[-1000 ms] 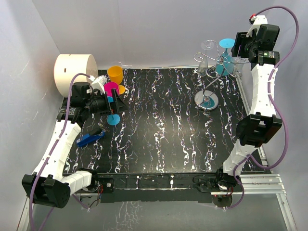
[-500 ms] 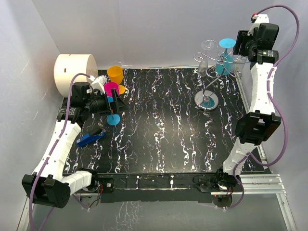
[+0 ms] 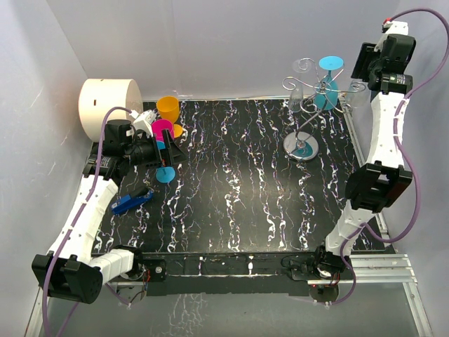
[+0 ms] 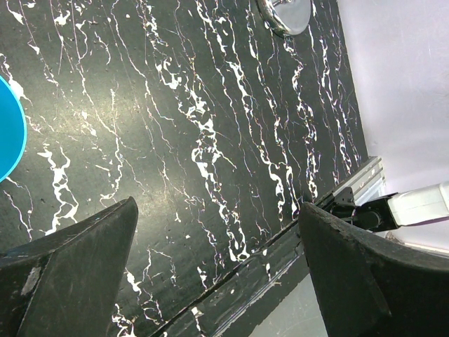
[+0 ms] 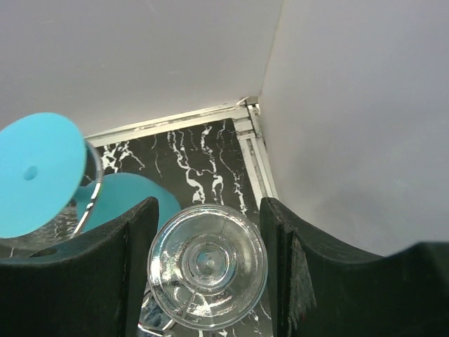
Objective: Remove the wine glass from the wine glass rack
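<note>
The silver wire wine glass rack (image 3: pixel 309 121) stands at the back right on its round shiny base (image 3: pixel 300 147). A blue wine glass (image 3: pixel 327 83) hangs upside down on it. My right gripper (image 3: pixel 362 78) is high by the rack's right arm, shut on the round foot of a clear wine glass (image 3: pixel 358 93). In the right wrist view the clear foot (image 5: pixel 208 265) sits between my two fingers (image 5: pixel 137 239), with the blue glass (image 5: pixel 38 172) to the left. My left gripper (image 3: pixel 172 152) is open and empty at the far left; its wrist view (image 4: pixel 217 203) shows mostly tabletop.
A white cylinder (image 3: pixel 110 105), an orange cup (image 3: pixel 168 108), a pink cup (image 3: pixel 163 128) and a blue glass foot (image 3: pixel 165 174) crowd the left arm. A blue tool (image 3: pixel 131 202) lies nearer. Walls close the back and right; the right gripper is near the corner.
My right gripper has moved right, away from the rack, with the clear glass in it. The left arm has not moved.
</note>
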